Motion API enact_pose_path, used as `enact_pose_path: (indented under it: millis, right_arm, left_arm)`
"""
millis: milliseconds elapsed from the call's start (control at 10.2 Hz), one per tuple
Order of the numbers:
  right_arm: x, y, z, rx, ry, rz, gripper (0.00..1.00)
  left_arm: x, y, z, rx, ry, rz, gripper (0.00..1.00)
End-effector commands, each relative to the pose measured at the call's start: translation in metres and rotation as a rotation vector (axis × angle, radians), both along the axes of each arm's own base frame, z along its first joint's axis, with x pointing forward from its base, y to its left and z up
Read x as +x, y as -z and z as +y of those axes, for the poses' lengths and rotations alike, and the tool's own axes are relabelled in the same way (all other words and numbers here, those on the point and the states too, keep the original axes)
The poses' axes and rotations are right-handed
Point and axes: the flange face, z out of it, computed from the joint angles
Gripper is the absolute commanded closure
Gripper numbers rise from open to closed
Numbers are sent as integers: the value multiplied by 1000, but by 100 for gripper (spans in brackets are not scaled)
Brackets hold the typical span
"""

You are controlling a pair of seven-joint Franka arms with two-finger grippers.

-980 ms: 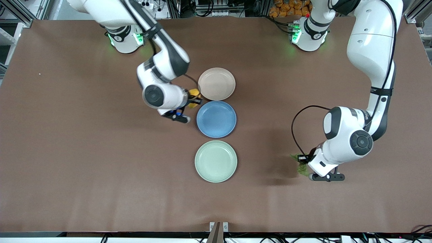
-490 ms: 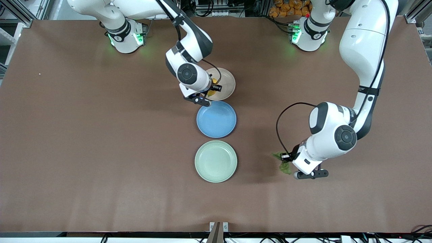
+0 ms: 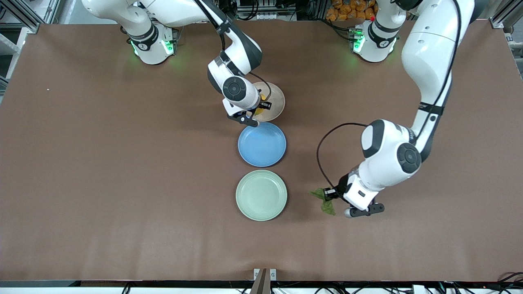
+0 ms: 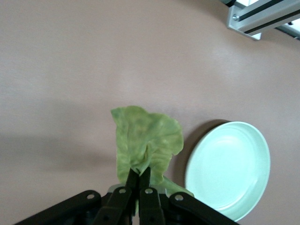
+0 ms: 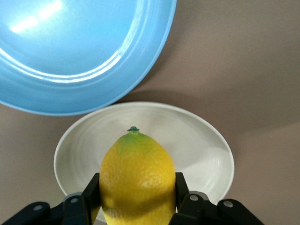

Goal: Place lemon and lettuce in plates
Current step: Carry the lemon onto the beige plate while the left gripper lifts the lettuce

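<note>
Two Franka arms work over a brown table [image 3: 102, 163] where three plates sit in a row down the middle: a beige plate [image 3: 274, 102] farthest from the front camera, a blue plate [image 3: 262, 144] just beside it, and a green plate [image 3: 261, 195] nearest the camera. The right gripper [image 3: 261, 105] hangs over the beige plate, its two fingers pinching the lemon [image 3: 262, 98] by its sides; in the right wrist view the lemon [image 5: 137, 180] is seen with its green-tinged tip and small stem nub pointing away from the gripper [image 5: 137, 197], the beige plate [image 5: 201, 145] directly under it and the blue plate's [image 5: 79, 47] rim close by. From the front, the wrist hides most of the fruit. The left gripper [image 3: 330, 194] is over bare table toward the left arm's end, near the green plate but not over it, its fingers pressed together on the lettuce [image 3: 325, 201], which hangs from them. The left wrist view shows the gripper [image 4: 139, 180] clamping the lettuce [image 4: 145, 140] at its narrow end, the crinkled leaf spreading out from the fingertips, with the green plate [image 4: 229, 168] just beside it and empty. A black cable [image 3: 322, 151] loops from the left wrist.
</note>
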Motion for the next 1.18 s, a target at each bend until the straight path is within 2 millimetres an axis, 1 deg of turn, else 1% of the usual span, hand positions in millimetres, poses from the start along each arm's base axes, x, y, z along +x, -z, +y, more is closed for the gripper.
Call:
enact_pose_path:
  millis: [0,98,294,392,588,686,784,882,1078]
  right_arm:
    - [-2,5,2,-5,17,-7,28]
    - [-2,9,1,-12,25,-3,0]
    - [-3,6,2,-12,24,0,0]
    - [1,-3,-2,-11,17,8,0]
    - [10,-21,-1,-3,4,1,0]
    - [25,-30,-15,-14,-3,-31,0]
    - [36,-42,-31,-25,-45,-21,0]
    - [45,-63,-52,-22,-97,5,0]
    - [71,-121,-107,16,-149,32,0]
  left_arm:
    - [-4,6,-24,-67,-82,-6,100]
    - [-6,6,-34,-87,-109,-7,100]
    - [-11,13,-54,-116,-175,-18,100]
    - [-16,13,-67,-133,-202,-29,100]
    - [-25,19,-92,-169,-265,-44,100]
    - [-29,23,-103,-188,-302,-52,100]
    - [-34,28,-113,-209,-337,-56,100]
    - [-39,34,-124,-232,-374,-59,100]
    - [-48,45,-140,-271,-424,-71,100]
